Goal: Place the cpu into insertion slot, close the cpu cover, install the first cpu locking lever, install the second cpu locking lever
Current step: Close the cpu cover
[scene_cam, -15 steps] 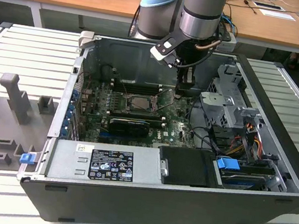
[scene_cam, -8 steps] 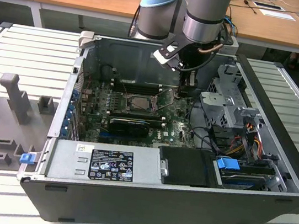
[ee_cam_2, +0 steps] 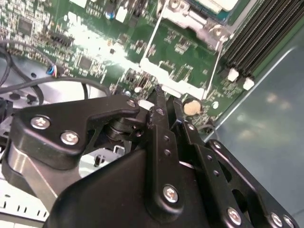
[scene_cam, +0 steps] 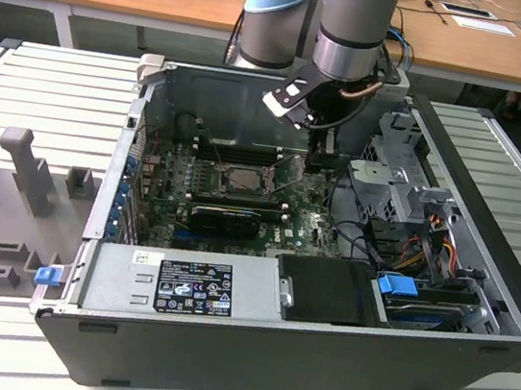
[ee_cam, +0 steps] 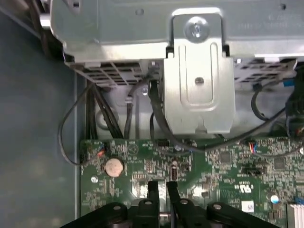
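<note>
Robot hand (ee_cam_2: 167, 97), any hold hidden, hangs close above the motherboard (ee_cam_2: 95, 47) beside the insertion slot (scene_cam: 234, 180); a skewed descent could scrape components.

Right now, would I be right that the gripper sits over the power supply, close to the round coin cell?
Not quite: the gripper sits over the green motherboard instead, close to the round coin cell, as the first wrist view shows.

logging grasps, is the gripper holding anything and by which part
cannot tell: the gripper is down close to the green motherboard and any hold is hidden
</note>
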`<state>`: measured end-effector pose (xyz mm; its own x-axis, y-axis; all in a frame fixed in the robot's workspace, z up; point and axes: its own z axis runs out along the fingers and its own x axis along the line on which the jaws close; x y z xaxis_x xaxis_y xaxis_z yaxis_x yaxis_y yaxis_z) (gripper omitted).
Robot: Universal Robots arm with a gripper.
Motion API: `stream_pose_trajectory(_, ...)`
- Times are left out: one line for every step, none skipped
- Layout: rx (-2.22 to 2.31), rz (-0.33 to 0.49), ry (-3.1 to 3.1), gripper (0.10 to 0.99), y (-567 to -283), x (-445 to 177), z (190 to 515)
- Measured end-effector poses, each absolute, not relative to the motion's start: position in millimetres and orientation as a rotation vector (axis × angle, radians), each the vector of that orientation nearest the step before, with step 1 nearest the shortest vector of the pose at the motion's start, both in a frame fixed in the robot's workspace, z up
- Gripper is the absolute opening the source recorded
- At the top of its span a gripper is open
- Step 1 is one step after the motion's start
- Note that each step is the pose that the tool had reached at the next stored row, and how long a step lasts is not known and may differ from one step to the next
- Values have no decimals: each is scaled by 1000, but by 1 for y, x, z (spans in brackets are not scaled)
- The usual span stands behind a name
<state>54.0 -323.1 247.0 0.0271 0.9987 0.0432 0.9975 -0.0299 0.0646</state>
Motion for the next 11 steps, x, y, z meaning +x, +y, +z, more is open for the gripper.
stream_pose_trajectory(2240, 118, 2177, 212, -323, 52, 247)
stream_pose_trajectory(2241, 118, 2178, 212, -323, 50, 247)
stream_pose_trajectory(2241, 119, 2178, 212, -323, 46, 247)
stream_pose_trajectory(2241, 119, 2178, 212, -323, 44, 247)
stream_pose_trajectory(2241, 119, 2178, 212, -323, 42, 247)
stream_pose_trajectory(2241, 119, 2178, 212, -323, 41, 247)
stream_pose_trajectory(2241, 119, 2178, 212, -323, 40, 247)
stream_pose_trajectory(2241, 119, 2178, 212, -323, 40, 247)
stream_pose_trajectory(2241, 119, 2178, 212, -323, 40, 247)
stream_pose_trajectory(2241, 119, 2178, 212, -323, 39, 247)
stream_pose_trajectory(2241, 119, 2178, 212, -323, 38, 247)
